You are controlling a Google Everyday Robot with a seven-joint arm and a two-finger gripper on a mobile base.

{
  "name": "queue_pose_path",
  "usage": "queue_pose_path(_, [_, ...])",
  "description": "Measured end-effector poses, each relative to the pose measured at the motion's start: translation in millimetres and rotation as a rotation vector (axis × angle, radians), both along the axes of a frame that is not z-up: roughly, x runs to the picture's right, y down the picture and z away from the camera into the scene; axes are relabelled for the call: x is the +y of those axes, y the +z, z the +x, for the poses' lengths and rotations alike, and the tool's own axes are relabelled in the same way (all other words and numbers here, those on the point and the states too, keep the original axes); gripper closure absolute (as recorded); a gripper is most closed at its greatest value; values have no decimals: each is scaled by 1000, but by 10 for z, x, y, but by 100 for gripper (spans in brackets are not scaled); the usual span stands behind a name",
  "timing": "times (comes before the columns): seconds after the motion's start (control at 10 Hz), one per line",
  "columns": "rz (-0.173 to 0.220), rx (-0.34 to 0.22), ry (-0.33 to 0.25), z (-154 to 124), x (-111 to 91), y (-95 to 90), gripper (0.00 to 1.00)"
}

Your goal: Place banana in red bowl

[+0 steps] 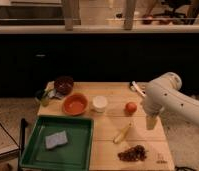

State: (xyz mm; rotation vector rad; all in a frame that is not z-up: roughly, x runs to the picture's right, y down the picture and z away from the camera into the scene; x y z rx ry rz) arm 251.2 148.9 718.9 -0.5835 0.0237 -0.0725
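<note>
Over the table's (110,91) right edge, the gripper (151,121) hangs with its 2 fingers spread, holding nothing. The banana (122,133) lies just down-left of it, not touching. The red bowl (75,104) sits well to its left, past a white cup (99,103). A corner mark (160,159) below it is unreadable.

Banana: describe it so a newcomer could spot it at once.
On the light wooden table, look right of the green plastic tray, below-left of the robot's gripper. The banana is the small pale yellow curved fruit lying there, unlike the round orange fruit behind it.
</note>
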Motion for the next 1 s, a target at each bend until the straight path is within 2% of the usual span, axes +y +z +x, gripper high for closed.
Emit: queue_pose_path(1.0, [-19,-89,-59,-317,322,309,20])
